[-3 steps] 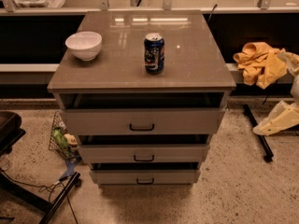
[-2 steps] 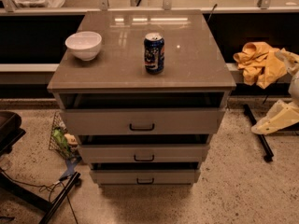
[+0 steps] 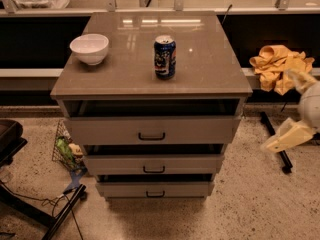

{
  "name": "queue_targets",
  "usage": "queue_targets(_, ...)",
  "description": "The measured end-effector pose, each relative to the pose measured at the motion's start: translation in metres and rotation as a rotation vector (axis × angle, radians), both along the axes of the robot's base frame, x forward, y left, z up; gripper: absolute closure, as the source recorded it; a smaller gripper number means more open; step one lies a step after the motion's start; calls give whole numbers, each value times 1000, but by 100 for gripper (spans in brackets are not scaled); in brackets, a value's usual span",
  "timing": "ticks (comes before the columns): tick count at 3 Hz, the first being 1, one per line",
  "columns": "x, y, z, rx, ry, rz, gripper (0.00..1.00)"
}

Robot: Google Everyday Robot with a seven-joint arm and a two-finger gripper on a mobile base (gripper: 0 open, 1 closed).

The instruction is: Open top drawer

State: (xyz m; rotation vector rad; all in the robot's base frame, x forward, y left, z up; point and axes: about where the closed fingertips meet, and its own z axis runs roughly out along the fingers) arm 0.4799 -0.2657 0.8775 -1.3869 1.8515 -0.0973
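The top drawer (image 3: 150, 129) is the widest grey drawer of the three-drawer cabinet, with a small dark bar handle (image 3: 151, 136) at its centre. A dark gap shows above its front, under the cabinet top. Two narrower drawers (image 3: 152, 165) sit below it, each stepped further back. My gripper (image 3: 285, 138) is at the right edge of the view, cream-coloured, low beside the cabinet and well to the right of the top drawer's handle, touching nothing.
A white bowl (image 3: 89, 48) and a blue soda can (image 3: 164, 57) stand on the cabinet top (image 3: 200, 74). A yellow cloth (image 3: 279, 65) lies on the right ledge. A wire basket (image 3: 67, 151) and a dark chair base (image 3: 30, 204) are at the left on the floor.
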Motion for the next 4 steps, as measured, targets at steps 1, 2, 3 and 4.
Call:
queue_targets(1, 7, 23, -56, 110, 38, 57, 0)
queue_targets(2, 13, 48, -93, 175, 65, 112, 0)
queue_targets(3, 22, 71, -122, 194, 89, 154, 0)
queue_targets(4, 34, 86, -147, 174, 113, 171, 0)
